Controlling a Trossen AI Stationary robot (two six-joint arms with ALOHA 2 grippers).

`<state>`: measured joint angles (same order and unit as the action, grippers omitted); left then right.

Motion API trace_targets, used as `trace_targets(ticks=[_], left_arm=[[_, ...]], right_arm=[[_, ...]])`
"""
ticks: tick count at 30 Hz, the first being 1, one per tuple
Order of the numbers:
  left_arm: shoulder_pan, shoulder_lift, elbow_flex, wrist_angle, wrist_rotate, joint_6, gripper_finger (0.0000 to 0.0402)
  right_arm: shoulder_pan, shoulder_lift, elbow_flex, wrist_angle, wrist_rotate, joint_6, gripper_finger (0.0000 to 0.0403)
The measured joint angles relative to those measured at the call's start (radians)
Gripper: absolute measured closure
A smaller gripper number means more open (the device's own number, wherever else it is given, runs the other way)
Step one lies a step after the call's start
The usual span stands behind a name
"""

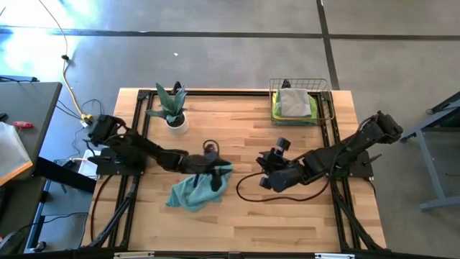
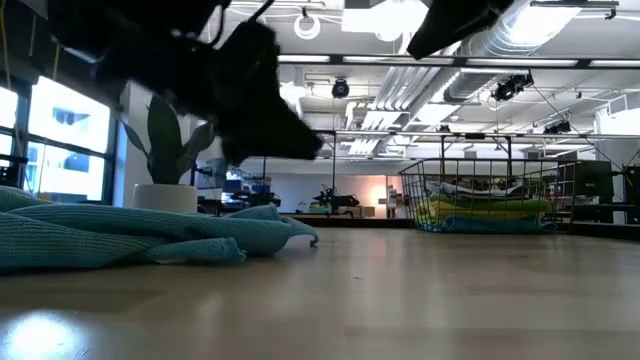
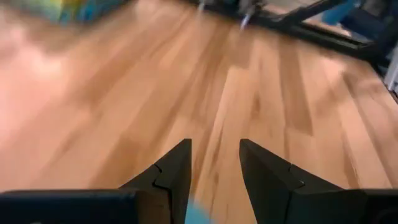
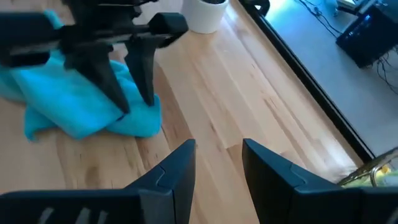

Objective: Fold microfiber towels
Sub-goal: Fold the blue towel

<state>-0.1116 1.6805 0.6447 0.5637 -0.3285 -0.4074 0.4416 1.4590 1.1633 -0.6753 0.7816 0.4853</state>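
Pale wooden desk [image 1: 237, 216] carries a crumpled teal-blue microfiber towel [image 1: 192, 191] near its front-left. Left hand [image 1: 216, 178], fingers parted, hovers over its edge; right hand [image 1: 264, 173] waits open, mid-desk. Spreading likely begins; next, pinch a corner.

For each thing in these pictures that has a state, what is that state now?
Teal-blue microfiber towel: crumpled on the wooden table, unfolded.
Left pincer: open, over the towel's edge.
Right pincer: open, empty, above bare table.
Copper wire basket: upright, holding stacked towels, grey towel on top.
Green potted plant: upright.
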Motion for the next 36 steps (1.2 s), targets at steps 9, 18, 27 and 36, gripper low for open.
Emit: trace_targets(ticks=[9,18,27,36], left_arm=[[-0.022,-0.070,0.171,-0.583,0.265,0.032,0.0275],[-0.184,-0.150,0.177,-1.110,0.422,-0.292,0.0275],[-0.316,-0.126,0.153,-1.180,0.296,-0.459,0.0275],[-0.278,-0.017,0.138,-1.003,0.122,-0.402,0.0275]], right_arm=[[-0.041,0.051,0.000,0.017,0.104,0.139,0.0279],[-0.118,0.271,0.000,0.332,-0.032,-0.087,0.0279],[-0.210,0.458,0.000,0.899,-0.520,-0.378,0.0279],[-0.268,0.573,0.000,0.893,-0.578,-0.322,0.0279]])
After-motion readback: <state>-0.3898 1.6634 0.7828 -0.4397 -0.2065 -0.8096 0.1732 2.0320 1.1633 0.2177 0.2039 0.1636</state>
